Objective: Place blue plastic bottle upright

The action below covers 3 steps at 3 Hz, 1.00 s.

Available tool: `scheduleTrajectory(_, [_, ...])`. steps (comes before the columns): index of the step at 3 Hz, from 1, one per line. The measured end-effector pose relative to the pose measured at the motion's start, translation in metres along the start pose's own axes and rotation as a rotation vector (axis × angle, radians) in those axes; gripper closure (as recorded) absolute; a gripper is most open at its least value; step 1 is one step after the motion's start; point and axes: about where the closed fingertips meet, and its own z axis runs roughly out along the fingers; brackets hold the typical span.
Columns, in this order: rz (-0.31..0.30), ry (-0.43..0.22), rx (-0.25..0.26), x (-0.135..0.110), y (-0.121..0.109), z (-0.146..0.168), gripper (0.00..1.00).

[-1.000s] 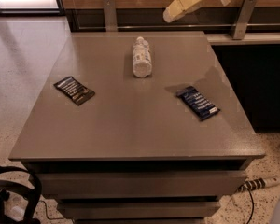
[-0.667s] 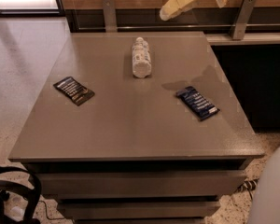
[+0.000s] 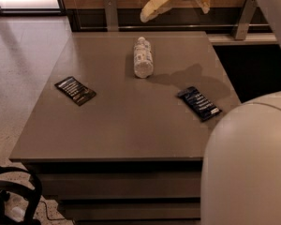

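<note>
The blue plastic bottle [image 3: 143, 58] is a small clear ribbed bottle with a pale label. It lies on its side on the far middle of the grey table [image 3: 126, 121], white cap pointing to the far edge. My gripper [image 3: 175, 8] hangs above the table's far edge, up and to the right of the bottle and apart from it. Its pale fingers [image 3: 154, 4] are spread open and hold nothing.
A black snack packet [image 3: 75, 90] lies on the table's left side and a dark-blue packet [image 3: 199, 103] on the right. My arm's pale casing [image 3: 246, 165] fills the lower right. A dark chair [image 3: 9, 198] stands at lower left. A railing runs behind the table.
The gripper has moved left, closer above the bottle, and my arm's casing has risen into the lower right of the view. The bottle and packets have not moved.
</note>
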Motion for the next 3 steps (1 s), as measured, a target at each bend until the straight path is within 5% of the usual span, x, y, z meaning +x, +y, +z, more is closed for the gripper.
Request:
scheduleTrajectory(1, [0.003,0.063,0.061,-0.026,0.027,0.032,0.0])
scheduleTrajectory(3, [0.009,0.121,0.067,-0.043,0.048,0.073,0.0])
